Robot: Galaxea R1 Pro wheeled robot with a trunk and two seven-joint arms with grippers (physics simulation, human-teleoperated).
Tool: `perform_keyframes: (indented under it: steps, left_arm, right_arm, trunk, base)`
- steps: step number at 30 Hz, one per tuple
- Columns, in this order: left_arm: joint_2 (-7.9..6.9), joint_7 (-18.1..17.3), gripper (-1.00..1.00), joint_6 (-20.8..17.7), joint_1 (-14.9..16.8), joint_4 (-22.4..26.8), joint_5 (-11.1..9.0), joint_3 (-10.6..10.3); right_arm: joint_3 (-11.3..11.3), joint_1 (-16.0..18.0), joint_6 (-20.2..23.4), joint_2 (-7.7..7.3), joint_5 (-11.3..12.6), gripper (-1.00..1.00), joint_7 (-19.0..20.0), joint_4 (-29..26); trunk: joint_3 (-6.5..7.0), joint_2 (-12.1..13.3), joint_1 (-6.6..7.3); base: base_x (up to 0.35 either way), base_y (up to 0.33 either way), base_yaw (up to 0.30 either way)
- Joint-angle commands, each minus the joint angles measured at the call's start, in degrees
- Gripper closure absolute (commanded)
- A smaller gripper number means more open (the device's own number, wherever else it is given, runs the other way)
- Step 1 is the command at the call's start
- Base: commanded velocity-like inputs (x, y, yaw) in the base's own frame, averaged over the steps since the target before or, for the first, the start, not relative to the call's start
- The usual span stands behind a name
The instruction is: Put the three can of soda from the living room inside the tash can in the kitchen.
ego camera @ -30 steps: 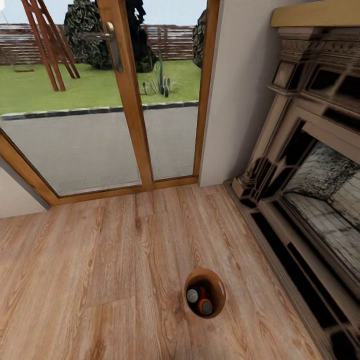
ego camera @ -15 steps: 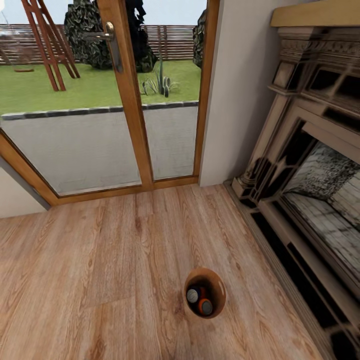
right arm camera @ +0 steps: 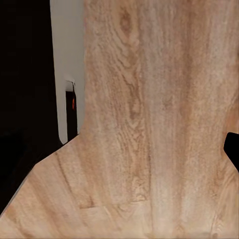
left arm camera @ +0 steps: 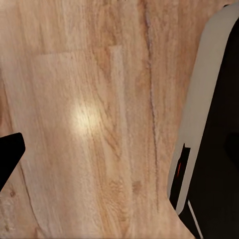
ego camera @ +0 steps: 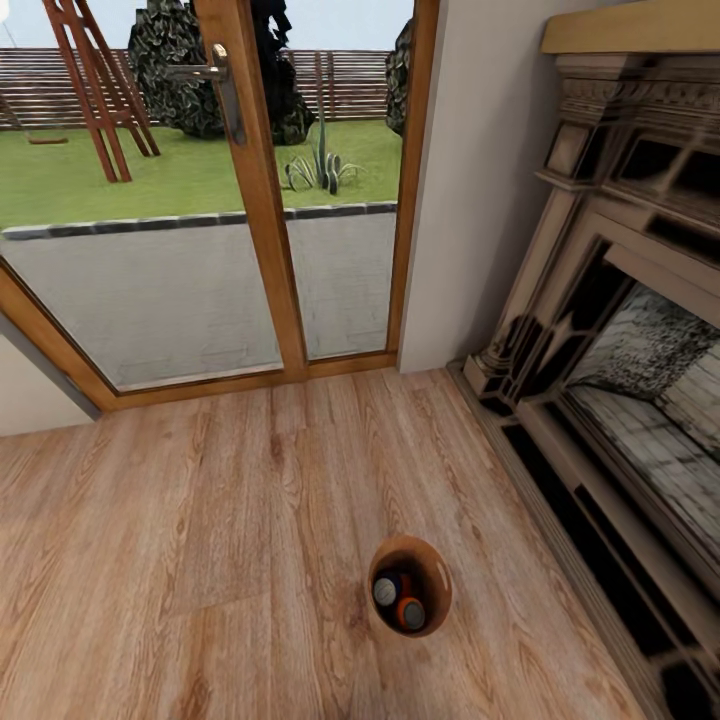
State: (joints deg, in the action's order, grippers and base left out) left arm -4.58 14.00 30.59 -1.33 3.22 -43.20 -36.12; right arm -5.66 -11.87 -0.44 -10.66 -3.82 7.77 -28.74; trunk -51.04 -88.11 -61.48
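Note:
The tash can [ego camera: 432,572] stands on the living room's wood floor, low in the head view, and I look down into its copper-brown inside. Soda cans lie in it: one shows a grey metal top [ego camera: 385,592], and a bright orange one [ego camera: 411,613] lies beside it. I cannot make out a third can clearly. My left gripper [left arm camera: 119,162] hangs over bare floor, one dark fingertip [left arm camera: 9,158] at the picture's edge, nothing between its fingers. My right gripper [right arm camera: 119,149] likewise faces the floor, with one fingertip [right arm camera: 233,149] showing.
Wood-framed glass doors [ego camera: 255,190] close the far side, with a garden behind. An ornate stone fireplace [ego camera: 620,330] runs along the right, close to the bin. The robot's pale grey and black base [left arm camera: 209,124] sits beside both grippers. Open floor [ego camera: 180,540] spreads to the left.

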Motion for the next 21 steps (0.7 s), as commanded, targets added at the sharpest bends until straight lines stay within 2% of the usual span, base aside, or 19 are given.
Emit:
perform_keyframes:
  steps: [1,5,12,21]
  left_arm:
    - [-0.03,-0.02,-1.0,0.0,0.0,0.01,0.01,0.0]
    - [-0.11,-0.11,-1.0,0.0,0.0,0.02,0.06,-0.05]
    - [0.07,-0.17,-1.0,0.0,0.08,0.1,0.09,0.06]
    - [0.21,-0.19,-1.0,0.02,0.11,0.12,0.16,0.06]
  right_arm:
    - [0.01,0.0,0.0,0.01,-0.01,-1.0,-0.01,0.0]
    - [0.07,0.0,0.0,0.13,0.02,-1.0,-0.03,0.0]
    - [0.25,0.0,0.11,1.28,0.23,-1.0,-0.04,0.58]
    - [0.39,0.0,0.31,4.95,0.18,-1.0,-0.04,11.5]
  trunk:
    - [0.0,0.0,0.0]
    - [0.0,0.0,0.0]
    - [0.0,0.0,0.0]
    - [0.0,0.0,0.0]
  base:
    - [0.0,0.0,0.0]
    - [0.0,0.0,0.0]
    - [0.0,0.0,0.0]
    - [0.0,0.0,0.0]
